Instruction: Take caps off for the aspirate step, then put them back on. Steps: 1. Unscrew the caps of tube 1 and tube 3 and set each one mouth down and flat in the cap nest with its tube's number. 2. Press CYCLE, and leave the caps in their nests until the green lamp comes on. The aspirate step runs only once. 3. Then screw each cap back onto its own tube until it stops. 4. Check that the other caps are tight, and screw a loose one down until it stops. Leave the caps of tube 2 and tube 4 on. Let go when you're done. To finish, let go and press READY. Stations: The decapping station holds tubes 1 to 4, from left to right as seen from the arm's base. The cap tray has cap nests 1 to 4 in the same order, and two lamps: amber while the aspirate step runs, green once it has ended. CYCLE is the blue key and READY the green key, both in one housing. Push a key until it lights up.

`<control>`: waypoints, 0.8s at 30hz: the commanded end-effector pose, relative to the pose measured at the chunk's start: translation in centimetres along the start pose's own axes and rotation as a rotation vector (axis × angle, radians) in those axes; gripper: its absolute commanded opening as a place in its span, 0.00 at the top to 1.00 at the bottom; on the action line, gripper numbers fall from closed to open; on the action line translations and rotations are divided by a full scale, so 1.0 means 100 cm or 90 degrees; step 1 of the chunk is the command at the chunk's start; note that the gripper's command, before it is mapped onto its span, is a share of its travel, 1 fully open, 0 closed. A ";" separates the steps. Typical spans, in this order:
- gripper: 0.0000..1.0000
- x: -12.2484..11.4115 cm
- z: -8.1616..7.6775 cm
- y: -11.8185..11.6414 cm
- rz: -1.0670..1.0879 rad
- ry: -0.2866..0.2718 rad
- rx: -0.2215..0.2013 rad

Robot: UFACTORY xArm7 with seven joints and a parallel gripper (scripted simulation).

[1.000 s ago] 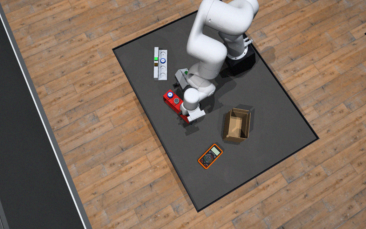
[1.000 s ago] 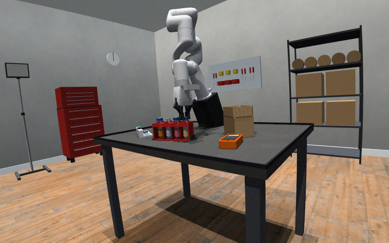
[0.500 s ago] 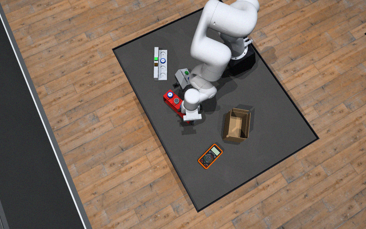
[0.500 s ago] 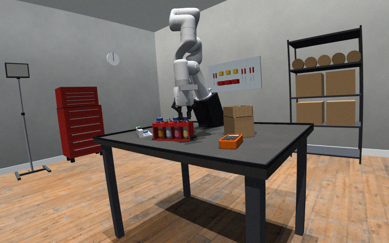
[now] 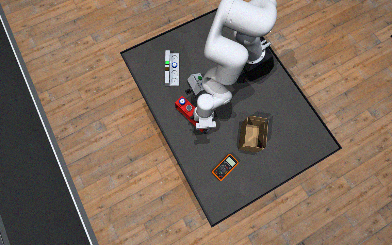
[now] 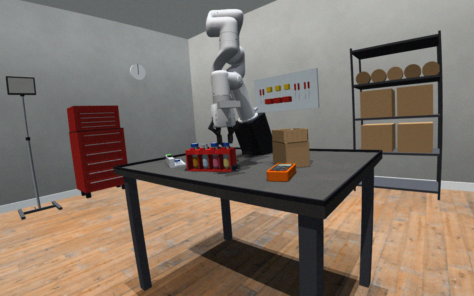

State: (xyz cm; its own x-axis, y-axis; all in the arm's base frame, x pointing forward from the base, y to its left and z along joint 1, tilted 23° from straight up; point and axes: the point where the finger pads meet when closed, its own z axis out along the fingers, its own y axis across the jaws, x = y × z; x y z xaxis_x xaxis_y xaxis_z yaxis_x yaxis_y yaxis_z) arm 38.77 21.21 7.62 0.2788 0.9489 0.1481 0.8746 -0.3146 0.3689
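Two dark fingers [image 6: 212, 134] half spread, gripper [image 6: 221, 138] holding nothing — poised just above red decapping station [image 6: 194, 152], touching no cap.

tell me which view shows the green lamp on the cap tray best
The top view: the lit green lamp shows plainly on the cap tray, beside a nest holding a blue cap. The exterior view shows only a tiny green speck at the tray's far end.

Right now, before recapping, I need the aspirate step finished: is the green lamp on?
On. In the top view the green lamp on the cap tray glows bright green; the amber lamp beside it is dark.
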 end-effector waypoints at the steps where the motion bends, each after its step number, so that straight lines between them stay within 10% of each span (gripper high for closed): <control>1: 0.54 0.000 -0.013 0.000 0.000 -0.004 -0.002; 20: 0.54 0.000 -0.039 0.000 0.000 -0.004 -0.003; 24: 0.54 -0.031 -0.039 0.011 -0.198 -0.005 -0.002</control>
State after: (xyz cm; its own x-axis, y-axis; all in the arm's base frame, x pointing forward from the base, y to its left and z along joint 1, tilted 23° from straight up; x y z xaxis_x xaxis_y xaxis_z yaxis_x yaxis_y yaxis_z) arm 37.36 20.39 10.98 0.2200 0.9698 0.1057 0.8904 -0.2439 0.3842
